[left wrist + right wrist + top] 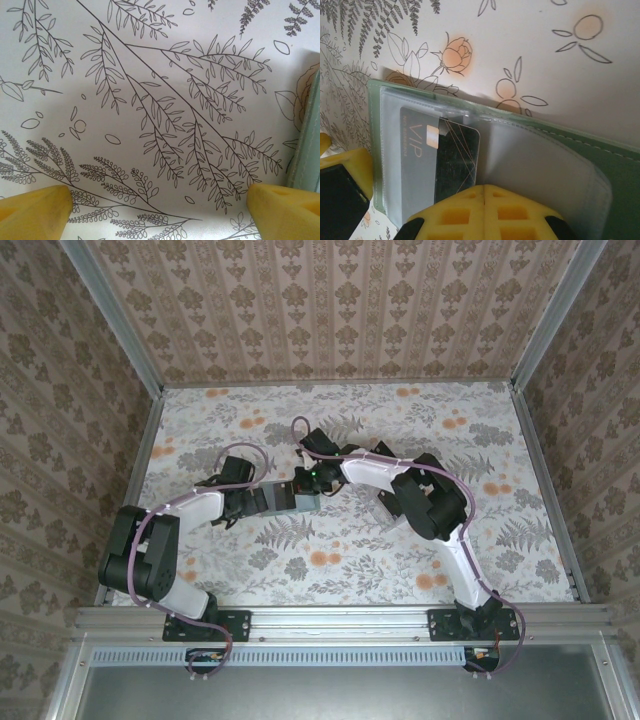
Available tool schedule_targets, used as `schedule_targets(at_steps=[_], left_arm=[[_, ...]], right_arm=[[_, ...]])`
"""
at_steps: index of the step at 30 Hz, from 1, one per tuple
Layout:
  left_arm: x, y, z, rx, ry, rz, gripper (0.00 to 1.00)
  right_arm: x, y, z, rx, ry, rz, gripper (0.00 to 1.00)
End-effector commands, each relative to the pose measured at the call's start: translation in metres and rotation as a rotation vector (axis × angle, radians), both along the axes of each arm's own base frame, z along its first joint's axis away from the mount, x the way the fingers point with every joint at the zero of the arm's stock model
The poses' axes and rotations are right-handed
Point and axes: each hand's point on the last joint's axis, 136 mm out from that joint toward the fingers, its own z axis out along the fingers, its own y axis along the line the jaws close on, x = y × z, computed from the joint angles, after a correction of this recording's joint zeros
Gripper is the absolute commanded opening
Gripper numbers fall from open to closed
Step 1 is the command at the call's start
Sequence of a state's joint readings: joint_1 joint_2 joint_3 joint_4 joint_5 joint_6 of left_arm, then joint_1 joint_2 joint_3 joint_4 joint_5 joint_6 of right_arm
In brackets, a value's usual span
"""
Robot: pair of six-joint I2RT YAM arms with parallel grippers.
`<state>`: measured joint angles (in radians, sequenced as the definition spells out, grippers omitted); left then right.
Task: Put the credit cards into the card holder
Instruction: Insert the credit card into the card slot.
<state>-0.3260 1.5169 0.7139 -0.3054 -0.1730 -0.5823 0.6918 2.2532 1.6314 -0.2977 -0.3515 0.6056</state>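
Observation:
The sage-green card holder [620, 167] lies open on the floral table, its frosted plastic sleeves facing up. A black credit card [456, 155] marked VIP is partly inside the left sleeve, with its right part bare. My right gripper [485, 189] is shut, and its joined yellow tips rest over the card's near end, which they hide. My left gripper [160, 212] is open and low over the table with nothing between its fingers. The holder's green edge [306, 145] stands just beyond its right finger. From above, the left gripper [262, 502] and the right gripper [313, 480] meet at the holder [291, 498].
The table [400, 560] has a floral cover and is walled on three sides by patterned panels [340, 300]. A yellow finger of the left gripper [351, 167] sits beside the holder's left edge. The right arm reaches in over the table's middle, the left arm is over its left side.

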Motion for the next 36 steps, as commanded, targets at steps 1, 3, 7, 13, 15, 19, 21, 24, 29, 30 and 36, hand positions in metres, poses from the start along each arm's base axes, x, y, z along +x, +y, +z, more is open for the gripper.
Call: schedule_targets(at_steps=[1, 3, 7, 13, 15, 19, 21, 24, 29, 30, 36], left_arm=[[-0.003, 0.000, -0.008, 0.004, 0.036, -0.015, 1.00], [-0.003, 0.000, -0.008, 0.004, 0.037, -0.015, 1.00], [-0.003, 0.000, -0.009, 0.003, 0.038, -0.015, 1.00], [-0.003, -0.001, -0.009, 0.003, 0.039, -0.018, 1.00], [-0.003, -0.001, -0.009, 0.004, 0.041, -0.020, 1.00], [-0.002, -0.001, -0.009, 0.004, 0.038, -0.023, 1.00], [-0.002, -0.001, -0.009, 0.004, 0.038, -0.023, 1.00], [-0.002, -0.001, -0.009, 0.005, 0.039, -0.023, 1.00], [-0.002, -0.002, -0.009, 0.004, 0.039, -0.026, 1.00], [-0.002, -0.002, -0.009, 0.003, 0.039, -0.026, 1.00], [-0.003, -0.003, -0.009, -0.001, 0.042, -0.028, 1.00]], right_arm=[[-0.008, 0.008, -0.005, -0.006, 0.039, 0.024, 0.04], [-0.008, 0.011, -0.004, -0.003, 0.039, 0.029, 0.03], [-0.012, 0.018, -0.006, 0.002, 0.047, 0.044, 0.04], [-0.016, 0.029, -0.005, 0.015, 0.052, 0.062, 0.04], [-0.017, 0.033, -0.005, 0.021, 0.055, 0.068, 0.03], [-0.018, 0.039, -0.005, 0.027, 0.059, 0.079, 0.04], [-0.018, 0.041, -0.005, 0.030, 0.061, 0.085, 0.04], [-0.018, 0.043, -0.005, 0.033, 0.064, 0.091, 0.04], [-0.020, 0.040, 0.005, 0.035, 0.049, 0.099, 0.09], [-0.019, 0.037, 0.008, 0.034, 0.040, 0.092, 0.13], [-0.016, 0.008, 0.017, 0.026, 0.010, 0.042, 0.25]])
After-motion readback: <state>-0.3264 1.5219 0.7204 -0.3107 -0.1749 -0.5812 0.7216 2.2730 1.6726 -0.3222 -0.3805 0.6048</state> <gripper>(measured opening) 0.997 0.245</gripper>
